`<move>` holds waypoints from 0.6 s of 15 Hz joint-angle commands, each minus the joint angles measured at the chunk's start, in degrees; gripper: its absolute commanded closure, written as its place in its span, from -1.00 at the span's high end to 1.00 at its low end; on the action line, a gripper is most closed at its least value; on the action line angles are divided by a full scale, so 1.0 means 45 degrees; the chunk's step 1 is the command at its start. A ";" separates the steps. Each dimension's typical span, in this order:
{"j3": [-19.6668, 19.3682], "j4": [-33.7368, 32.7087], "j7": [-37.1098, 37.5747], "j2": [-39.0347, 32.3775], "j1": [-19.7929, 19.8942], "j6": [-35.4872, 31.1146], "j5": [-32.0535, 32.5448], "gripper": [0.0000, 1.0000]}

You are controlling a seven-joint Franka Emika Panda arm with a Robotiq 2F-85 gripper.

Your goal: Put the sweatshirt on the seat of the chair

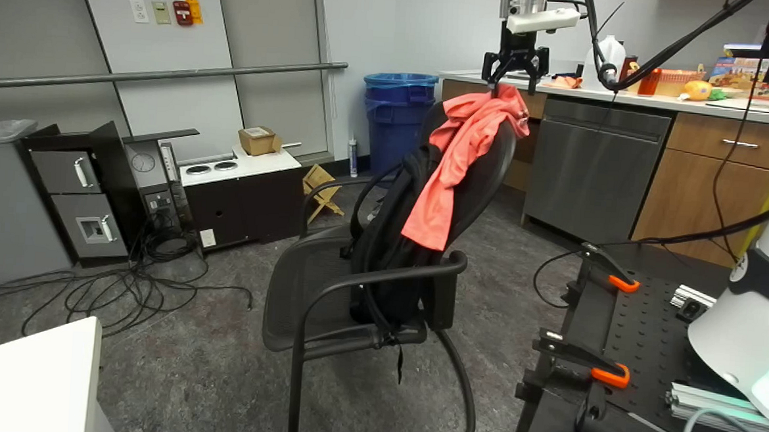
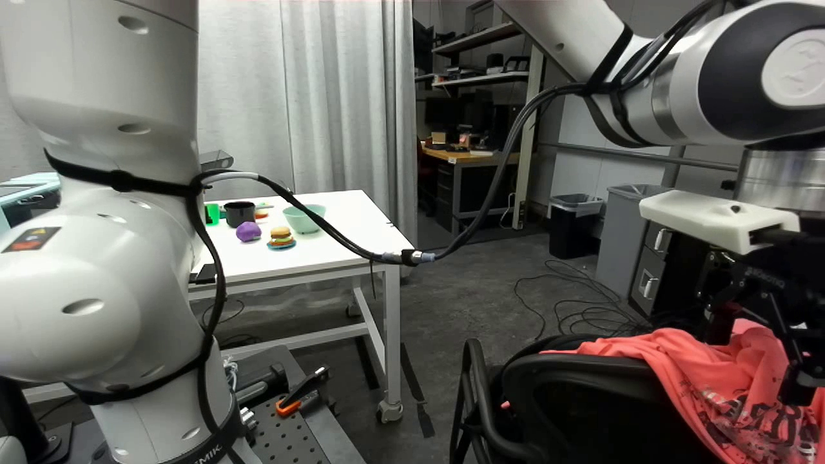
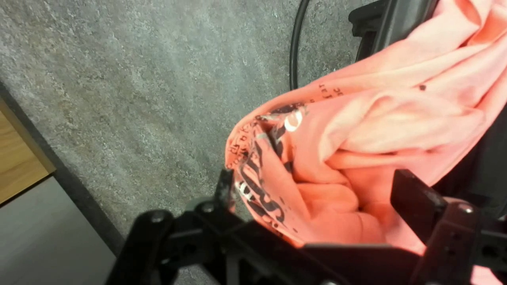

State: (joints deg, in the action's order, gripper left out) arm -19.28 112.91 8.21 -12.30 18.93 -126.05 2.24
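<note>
Fingers (image 3: 416, 202) of the gripper (image 3: 319, 192) are standing wide apart across the bottom of the wrist view, gripping nothing. The coral sweatshirt (image 3: 368, 150) is lying between and beyond them, filling the right of the frame; whether they are touching it, I cannot tell. Its print (image 3: 259, 192) is folding too tightly to read. At lower right in an exterior view, the frame edge is cutting off gripper and sweatshirt (image 2: 696, 367). Centred in an exterior view, it is draping over the backrest (image 1: 482, 175) of the chair (image 1: 305, 291), near a black bag (image 1: 383, 249) of indistinct outline.
</note>
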 commanded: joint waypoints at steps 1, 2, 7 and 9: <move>0.0028 -0.0683 0.0197 -0.0558 0.0018 0.0169 -0.0064 1.00; 0.0035 -0.0764 0.0178 -0.0648 0.0032 0.0224 -0.0110 1.00; 0.0058 -0.1050 0.0115 -0.0984 0.0099 0.0383 -0.0332 0.12; 0.0060 -0.1136 0.0105 -0.1046 0.0110 0.0418 -0.0360 -0.16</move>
State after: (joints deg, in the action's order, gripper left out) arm -19.22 110.40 8.27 -15.25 18.93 -125.95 1.74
